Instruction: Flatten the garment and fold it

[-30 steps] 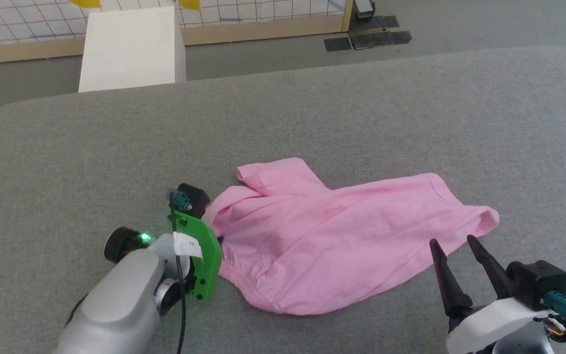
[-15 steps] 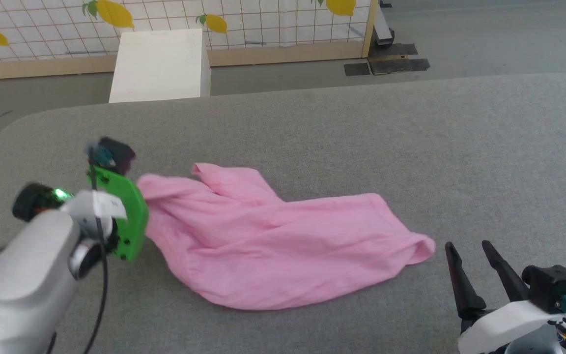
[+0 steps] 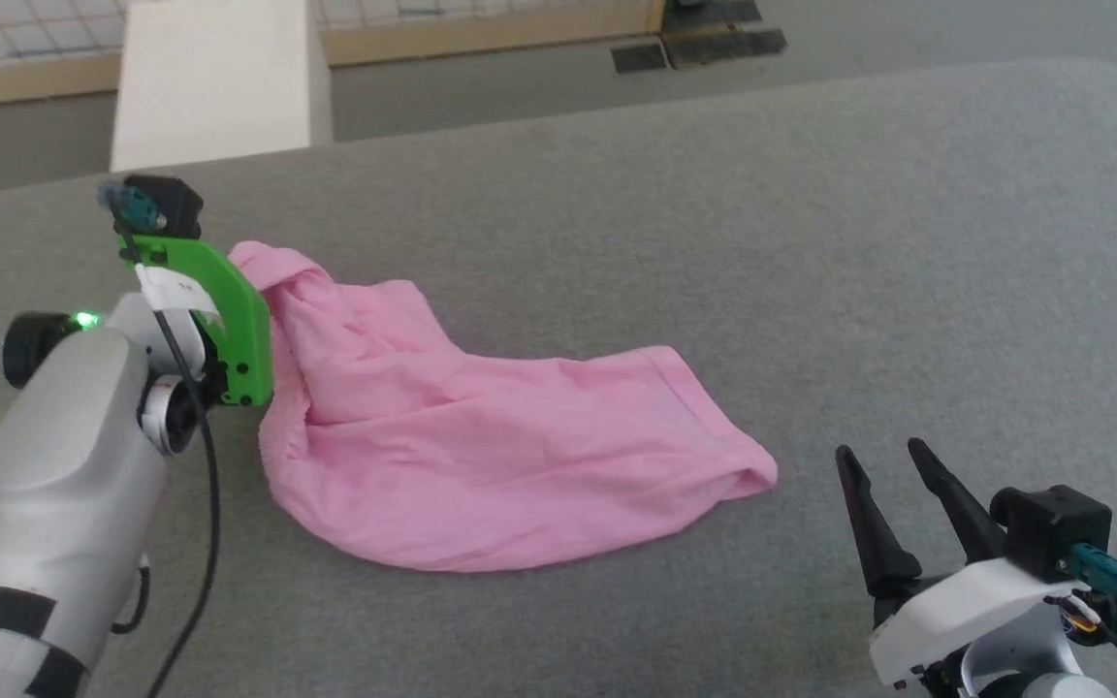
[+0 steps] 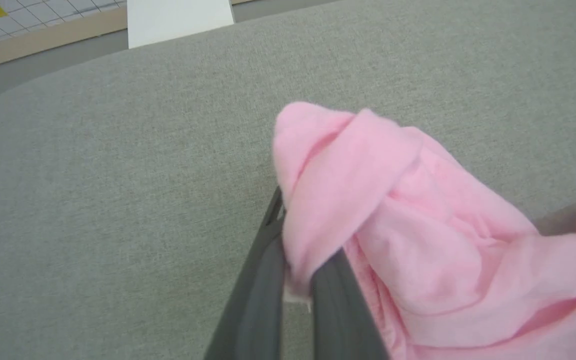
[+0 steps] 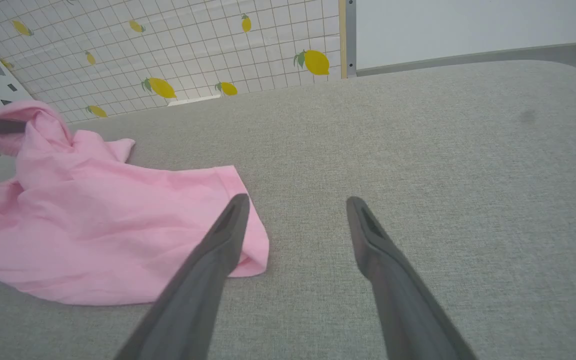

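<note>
- Since a second ago, the left jaws are carrying their pinch of the garment (image 3: pixel 481 456) farther out toward the far left edge of the surface (image 3: pixel 811 242). The cloth is trailing after them, and the head camera is shifting as well.
- Closed tight, the left jaws are gripping a bunched fold of the pink cloth. In the left wrist view the two dark fingers (image 4: pixel 263 300) are lying nearly together, with fabric squeezed between them and spilling over their tips.
- At those jaws, just past the green plate (image 3: pixel 229 310) on the left wrist, the gripped end of the garment is standing raised off the surface. From there the rest is draping down and lying creased, stretching away toward the right jaws.
- Its hemmed far end is now lying short of the right jaws, near them but apart, off to their left side. A second ago it was lying just beyond their tips.
- Spread wide, the right jaws are holding nothing. Their fingers (image 5: pixel 208 265) are pointing out over bare gray surface.
- Beyond the left jaws, a white box (image 3: pixel 214 78) is standing past the far edge of the surface.
- Beyond the right jaws, a gridded wall (image 5: pixel 193 50) printed with yellow lemons is showing past the surface's edge.
</note>
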Controlling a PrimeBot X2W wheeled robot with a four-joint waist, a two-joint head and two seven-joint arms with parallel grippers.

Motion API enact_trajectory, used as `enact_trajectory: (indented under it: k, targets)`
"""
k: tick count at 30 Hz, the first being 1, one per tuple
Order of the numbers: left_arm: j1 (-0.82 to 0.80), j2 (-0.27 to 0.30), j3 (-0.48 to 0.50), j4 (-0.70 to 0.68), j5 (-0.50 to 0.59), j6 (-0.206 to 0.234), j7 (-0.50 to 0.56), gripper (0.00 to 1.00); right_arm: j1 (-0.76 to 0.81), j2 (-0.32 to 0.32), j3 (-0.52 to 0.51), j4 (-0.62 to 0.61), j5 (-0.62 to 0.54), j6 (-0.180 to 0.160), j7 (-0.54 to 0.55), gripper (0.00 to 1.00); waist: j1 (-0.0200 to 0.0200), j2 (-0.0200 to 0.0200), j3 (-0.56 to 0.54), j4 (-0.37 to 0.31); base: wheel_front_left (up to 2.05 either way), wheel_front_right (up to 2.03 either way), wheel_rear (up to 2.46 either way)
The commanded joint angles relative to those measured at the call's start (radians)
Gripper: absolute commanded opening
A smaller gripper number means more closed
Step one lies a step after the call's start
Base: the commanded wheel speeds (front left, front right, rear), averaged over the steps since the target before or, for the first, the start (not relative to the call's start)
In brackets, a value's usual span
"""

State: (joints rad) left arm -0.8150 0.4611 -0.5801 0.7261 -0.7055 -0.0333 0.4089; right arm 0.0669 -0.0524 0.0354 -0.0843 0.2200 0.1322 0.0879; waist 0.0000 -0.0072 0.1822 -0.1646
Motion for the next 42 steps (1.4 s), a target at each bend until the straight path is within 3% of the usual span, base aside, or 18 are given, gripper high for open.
enact_trajectory:
  k: [1, 2, 3, 5, 11, 19, 23, 31, 36, 42]
  targets:
    - [-0.014, -0.016, 0.004, 0.032, -0.007, -0.002, -0.025, 0.08, -0.018, 0.002, 0.001, 0.006, 0.005, -0.002, -0.004, 1.00, 0.0000, 0.0072, 0.045, -0.044, 0.00, 0.00, 0.00]
    - [-0.013, -0.031, 0.006, 0.057, -0.012, -0.006, -0.041, 0.35, -0.020, 0.002, -0.001, 0.009, 0.006, -0.002, -0.005, 1.00, 0.0000, 0.0072, 0.046, -0.042, 0.00, 0.00, 0.00]
    - [-0.012, -0.040, 0.005, 0.075, -0.013, -0.009, -0.054, 0.99, -0.020, 0.002, -0.003, 0.010, 0.006, -0.002, -0.006, 1.00, 0.0000, 0.0072, 0.046, -0.039, 0.00, 0.00, 0.00]
    - [0.007, -0.083, -0.001, 0.117, -0.013, -0.027, -0.143, 1.00, -0.019, 0.002, -0.016, 0.011, -0.003, -0.002, -0.004, 1.00, 0.0000, 0.0072, 0.028, -0.007, 0.00, 0.00, 0.00]
    - [0.056, -0.118, -0.013, 0.079, 0.026, 0.002, -0.321, 1.00, -0.009, 0.002, -0.033, -0.001, -0.003, -0.002, 0.002, 1.00, 0.0000, 0.0072, -0.007, 0.061, 0.00, 0.00, 0.00]
    - [0.204, -0.075, 0.005, -0.104, 0.015, 0.050, -0.400, 1.00, 0.025, 0.002, -0.038, -0.017, 0.001, -0.002, 0.025, 1.00, 0.0000, 0.0072, -0.075, 0.123, 0.00, 0.00, 0.00]
    - [0.320, -0.008, 0.017, -0.274, -0.004, 0.096, -0.358, 1.00, 0.040, 0.002, -0.034, -0.031, -0.001, -0.002, 0.032, 1.00, 0.0000, 0.0072, -0.091, 0.133, 0.00, 0.00, 0.00]
    - [0.545, 0.128, 0.006, -0.606, -0.062, 0.179, -0.171, 1.00, 0.055, 0.002, -0.030, -0.065, -0.017, -0.002, 0.049, 1.00, 0.0000, 0.0072, -0.090, 0.133, 0.00, 0.00, 0.00]
    - [0.568, 0.146, -0.008, -0.693, -0.079, 0.187, -0.116, 1.00, 0.053, 0.002, -0.026, -0.083, -0.023, -0.002, 0.060, 1.00, 0.0000, 0.0072, -0.077, 0.121, 0.00, 0.00, 0.00]
    - [0.521, 0.142, -0.042, -0.654, -0.087, 0.167, -0.032, 1.00, 0.048, 0.002, -0.015, -0.095, -0.025, -0.002, 0.077, 1.00, 0.0000, 0.0072, -0.042, 0.097, 0.00, 0.00, 0.00]
